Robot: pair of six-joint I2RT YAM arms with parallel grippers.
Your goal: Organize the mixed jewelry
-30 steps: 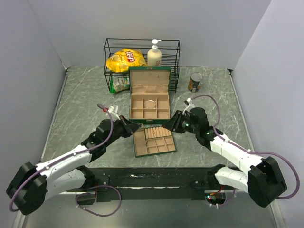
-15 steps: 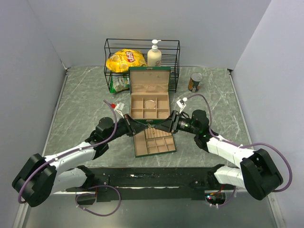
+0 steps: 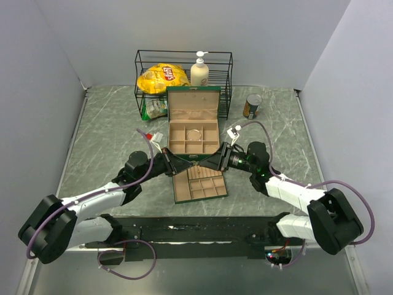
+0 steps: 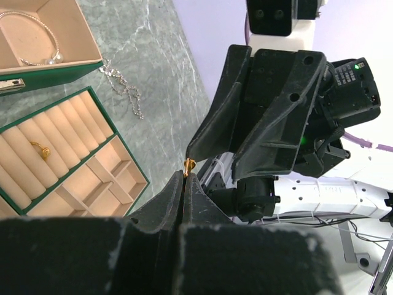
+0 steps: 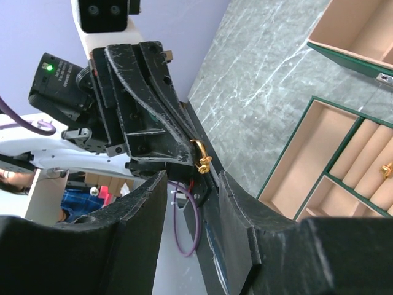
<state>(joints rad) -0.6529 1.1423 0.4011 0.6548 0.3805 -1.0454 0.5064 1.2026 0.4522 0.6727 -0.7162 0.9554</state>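
Observation:
My left gripper (image 3: 183, 161) is shut on a small gold ring (image 4: 189, 165), which pokes out at its tips (image 4: 186, 178). My right gripper (image 3: 210, 163) is open and faces it tip to tip; the ring (image 5: 201, 158) sits just ahead of its spread fingers (image 5: 192, 177). Both hover over the back edge of the flat compartment tray (image 3: 175, 187). Another gold ring (image 4: 42, 149) lies in the tray's roll slots. A silvery bangle (image 3: 194, 133) lies in the open green box (image 3: 193, 107). A silver chain (image 4: 123, 89) lies on the table right of the box.
A black wire rack (image 3: 183, 58) at the back holds a yellow chips bag (image 3: 161, 77) and a lotion bottle (image 3: 199, 70). A can (image 3: 252, 106) stands at the back right. Grey walls close in both sides.
Both grippers have moved inward toward each other until their tips nearly meet over the tray's back edge. The left stays shut on the ring.

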